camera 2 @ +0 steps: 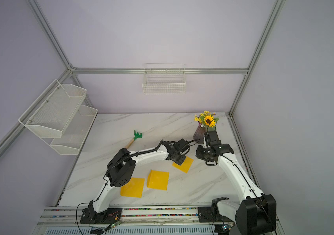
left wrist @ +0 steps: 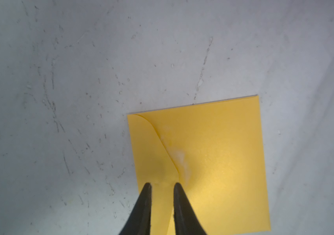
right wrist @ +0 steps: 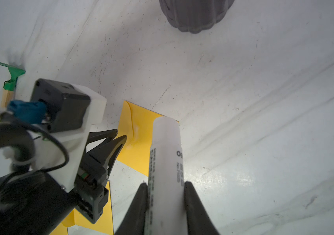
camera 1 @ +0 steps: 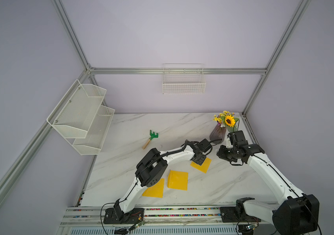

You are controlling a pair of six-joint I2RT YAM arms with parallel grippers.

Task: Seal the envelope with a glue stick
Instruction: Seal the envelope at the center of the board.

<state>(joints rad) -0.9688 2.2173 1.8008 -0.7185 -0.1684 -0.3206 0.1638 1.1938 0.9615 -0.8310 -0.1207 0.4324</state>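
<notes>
A yellow envelope [left wrist: 213,152] lies flat on the marble table [camera 1: 121,162] with its flap folded down and a white glue smear [left wrist: 179,156] along the flap edge. My left gripper [left wrist: 162,184] points down at that flap. Its jaws stand a narrow gap apart with only the envelope's surface showing between them. In both top views it sits over the envelope's far-left corner. My right gripper [right wrist: 166,184] is shut on the white glue stick [right wrist: 166,152], whose tip hangs over the envelope's far corner, just right of the left gripper.
Two more yellow envelopes [camera 1: 178,180] [camera 1: 154,190] lie nearer the front, one partly under the left arm. A green toy rake [camera 1: 151,138] lies at the back left. A vase of flowers [camera 1: 218,133] stands just behind the right gripper. A wire basket [camera 1: 183,85] and mesh shelves [camera 1: 82,116] hang on the walls.
</notes>
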